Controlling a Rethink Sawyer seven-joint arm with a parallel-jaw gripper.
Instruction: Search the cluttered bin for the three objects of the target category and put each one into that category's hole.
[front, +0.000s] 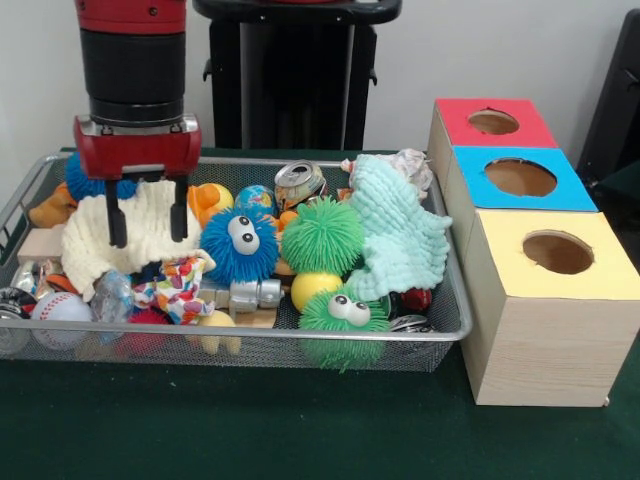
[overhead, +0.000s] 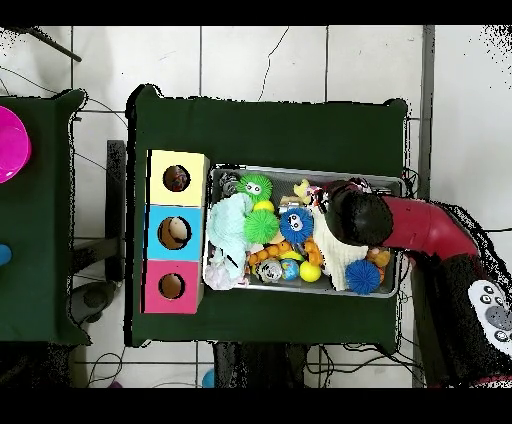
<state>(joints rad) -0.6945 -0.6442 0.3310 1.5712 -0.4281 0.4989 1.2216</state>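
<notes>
The silver wire-mesh bin (front: 250, 336) is full of toys; it also shows in the overhead view (overhead: 300, 170). My gripper (front: 148, 218) hangs over the bin's left part, open and empty, with its black fingers (front: 117, 222) apart just above the cream knitted cloth (front: 95, 240). A multicoloured polka-dot wrapper (front: 180, 285) lies just in front of and below the gripper. A whitish crinkly bag (front: 405, 163) lies at the far right behind the mint cloth (front: 400, 235); it also shows in the overhead view (overhead: 222, 275). The yellow-faced box's hole (front: 557, 252) is at the right. A shiny printed wrapper lies at the bin's left end, near the baseball.
Blue (front: 240, 245) and green (front: 322, 235) spiky balls, a dented can (front: 299, 182), a baseball (front: 60, 308) and a rubber duck (front: 208, 200) crowd the bin. Red-faced (front: 493, 122) and blue-faced (front: 520, 177) boxes stand behind the yellow one. In the overhead view the arm (overhead: 420, 225) covers the bin's right part.
</notes>
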